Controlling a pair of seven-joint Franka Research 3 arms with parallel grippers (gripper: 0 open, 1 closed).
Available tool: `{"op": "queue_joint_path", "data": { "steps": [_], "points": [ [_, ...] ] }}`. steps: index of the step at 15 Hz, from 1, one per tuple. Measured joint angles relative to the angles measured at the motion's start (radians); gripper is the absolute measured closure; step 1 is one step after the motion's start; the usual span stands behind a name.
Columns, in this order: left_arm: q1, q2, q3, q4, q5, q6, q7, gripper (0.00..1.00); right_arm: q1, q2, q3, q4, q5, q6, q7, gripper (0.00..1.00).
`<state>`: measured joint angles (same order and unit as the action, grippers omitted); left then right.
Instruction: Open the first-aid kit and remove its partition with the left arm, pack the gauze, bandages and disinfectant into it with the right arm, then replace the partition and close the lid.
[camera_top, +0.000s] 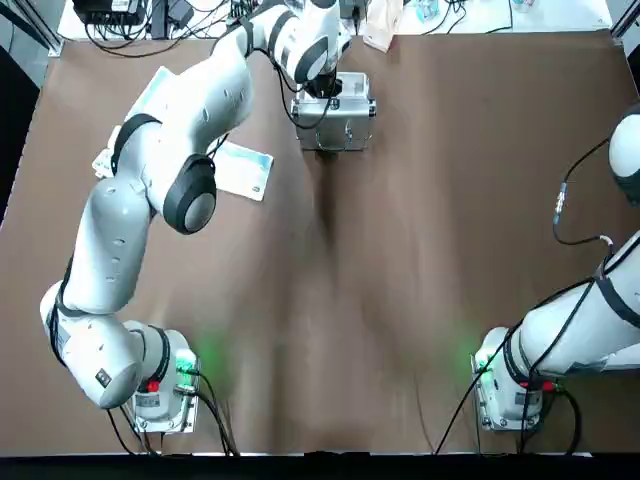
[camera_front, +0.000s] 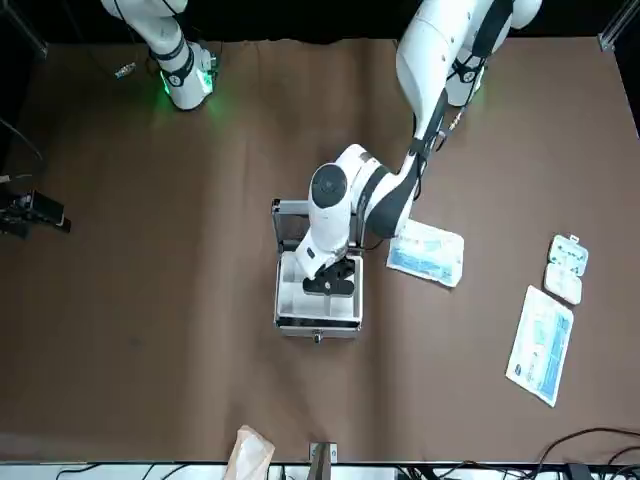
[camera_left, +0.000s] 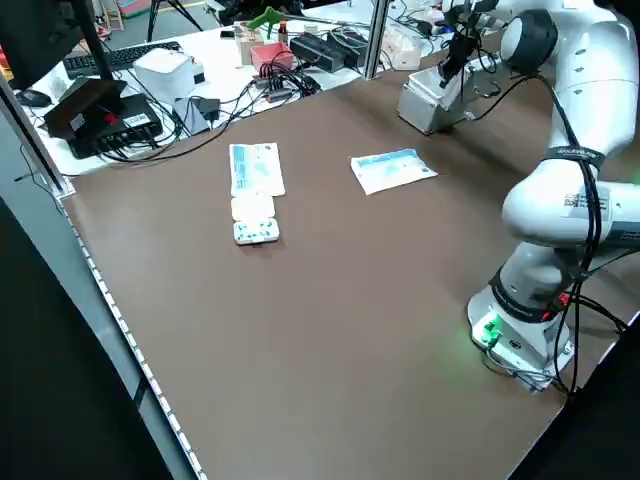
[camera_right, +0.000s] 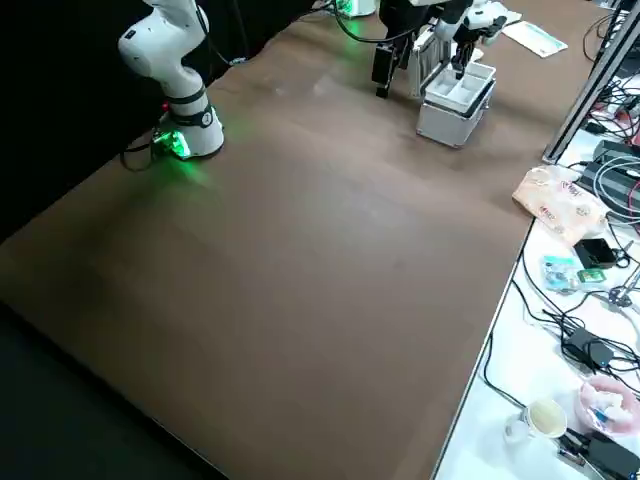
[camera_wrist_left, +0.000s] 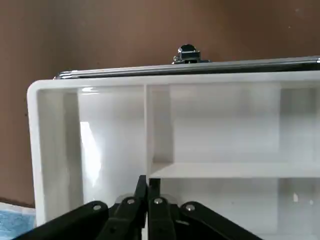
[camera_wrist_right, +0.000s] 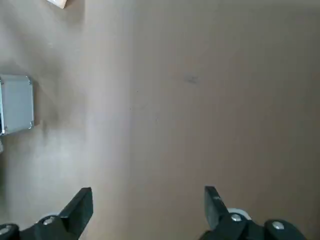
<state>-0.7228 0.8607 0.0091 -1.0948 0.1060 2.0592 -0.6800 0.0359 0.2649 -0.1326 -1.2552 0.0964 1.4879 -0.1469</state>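
Observation:
The first-aid kit (camera_front: 318, 322) stands open at the far middle of the table, its lid (camera_front: 290, 207) upright on the side nearer the arms. The white partition (camera_wrist_left: 100, 135) sits inside it. My left gripper (camera_wrist_left: 147, 182) reaches down into the case (camera_top: 350, 110) and is shut on a thin divider wall of the partition. My right gripper (camera_wrist_right: 147, 205) hangs open and holds nothing, well off to the table's right side (camera_front: 20, 215). A blue-white flat pack (camera_front: 427, 252) lies beside the kit. The disinfectant is out of view.
A long flat pack (camera_front: 540, 345) and a small white box (camera_front: 565, 268) lie near the table's left edge. A crumpled bag (camera_front: 248, 452) and cables sit just past the far edge. The left arm's links (camera_top: 170, 160) span the table's left half.

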Motion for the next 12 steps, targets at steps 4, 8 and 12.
{"op": "queue_joint_path", "data": {
  "steps": [4,8,12],
  "points": [
    [0.000,0.001,0.000,0.000,0.000,0.001,0.000,0.96,0.001,0.000,0.000,0.000,0.000,0.000,0.000,0.01],
    [0.000,0.001,0.000,0.000,0.000,0.003,-0.001,0.96,0.002,0.000,0.000,0.000,0.000,0.000,0.000,0.01],
    [0.002,0.014,0.001,-0.004,-0.001,0.026,-0.028,0.96,0.002,0.000,0.000,0.000,0.000,0.000,0.000,0.01]
  ]
}}
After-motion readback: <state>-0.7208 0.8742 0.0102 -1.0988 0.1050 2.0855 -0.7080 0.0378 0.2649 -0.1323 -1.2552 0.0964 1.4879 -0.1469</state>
